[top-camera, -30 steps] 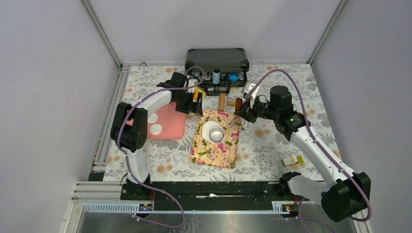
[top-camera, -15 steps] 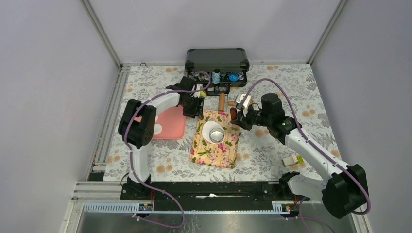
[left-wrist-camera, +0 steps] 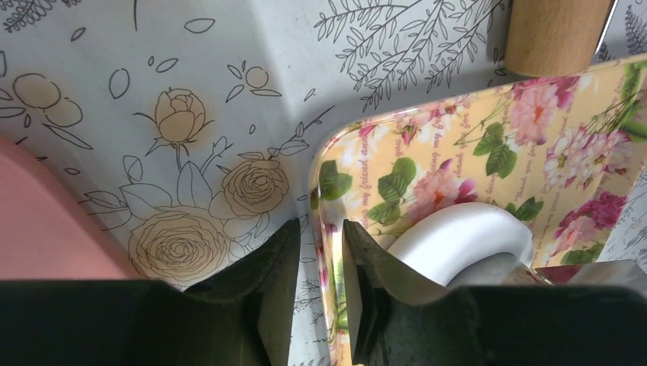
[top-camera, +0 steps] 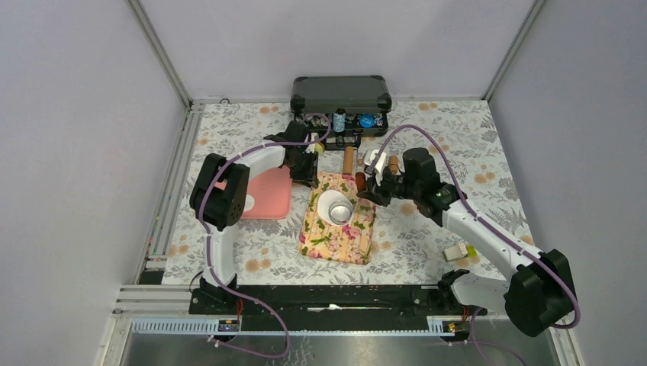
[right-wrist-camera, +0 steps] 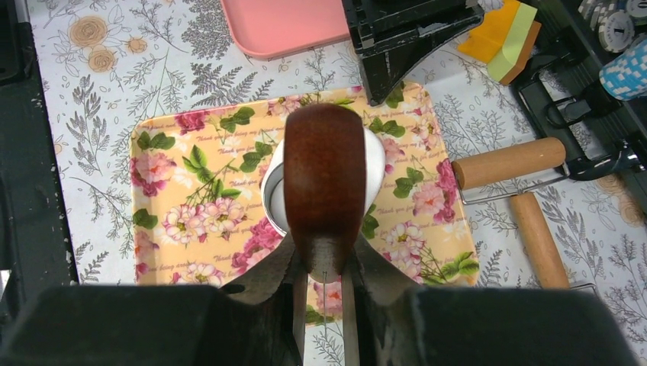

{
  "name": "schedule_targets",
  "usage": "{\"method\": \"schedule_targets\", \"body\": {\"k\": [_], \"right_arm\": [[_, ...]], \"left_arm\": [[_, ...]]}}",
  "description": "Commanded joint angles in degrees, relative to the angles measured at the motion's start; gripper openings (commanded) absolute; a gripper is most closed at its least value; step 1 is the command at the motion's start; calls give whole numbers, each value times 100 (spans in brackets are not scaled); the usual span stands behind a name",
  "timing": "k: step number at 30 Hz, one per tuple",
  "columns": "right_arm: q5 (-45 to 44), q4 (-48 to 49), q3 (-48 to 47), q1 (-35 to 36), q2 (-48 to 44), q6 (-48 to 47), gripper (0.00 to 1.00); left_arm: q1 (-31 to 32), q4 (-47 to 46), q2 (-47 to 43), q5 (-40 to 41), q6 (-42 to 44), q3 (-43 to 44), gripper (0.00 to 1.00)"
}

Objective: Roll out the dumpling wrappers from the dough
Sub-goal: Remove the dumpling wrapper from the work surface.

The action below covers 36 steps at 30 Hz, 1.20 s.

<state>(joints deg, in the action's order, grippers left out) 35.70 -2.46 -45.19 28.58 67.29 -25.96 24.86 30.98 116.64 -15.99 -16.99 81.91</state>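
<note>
The dumpling wrappers [top-camera: 249, 203] are in neither grip. The left gripper [left-wrist-camera: 320, 236] has drawn its fingers in from wide apart to a narrow gap. One finger sits on each side of the rim at the far left corner of the floral tray [left-wrist-camera: 427, 152]. We cannot tell whether they pinch that rim yet or only straddle it.

The right gripper [right-wrist-camera: 326, 271] is clamped on the dark wooden handle of a thin-bladed tool, as it was a second ago. It has carried the tool in over the tray's far right corner, with the handle's end aimed at the round tin [right-wrist-camera: 374, 164] on the far half of the tray.

Outward from there, the pink tray [top-camera: 271, 194] lies just beside the floral one, toward the left edge of the table [top-camera: 416, 229]. Two white discs lay in plain view on it a second ago. The left arm has since swung across them, and only a sliver of white shows by its elbow, which we take for one wrapper. The white dough lies on the floral tray, beside and under the round tin.

We judge this to be setting up: one arm steadies the tray while the other brings the tool. Rolling has not begun, and nothing but the tin and the dough lies near the tool.
</note>
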Motion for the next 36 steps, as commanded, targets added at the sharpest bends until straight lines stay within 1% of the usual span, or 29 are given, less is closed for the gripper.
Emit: {"method": "schedule_targets", "body": {"k": [1,21,23,28,36], "right_arm": [[182,64,-158,98,50,-85,0],[103,55,-63,183,202,-205,0],[51,-38,-68,179,234,-285,0],[-98,-252,-81,192,270,-476,0],[-412,-129,-23,214,285,-564,0]], "left_arm": [[27,-223,50,141,-179,-62,30],[30,-277,90,491,-515,-279,4],[36,-277,93,470,-516,-274,0],[45,-268,61,463,-499,-279,0],[135,-259,58,488,-388,-292,0]]}}
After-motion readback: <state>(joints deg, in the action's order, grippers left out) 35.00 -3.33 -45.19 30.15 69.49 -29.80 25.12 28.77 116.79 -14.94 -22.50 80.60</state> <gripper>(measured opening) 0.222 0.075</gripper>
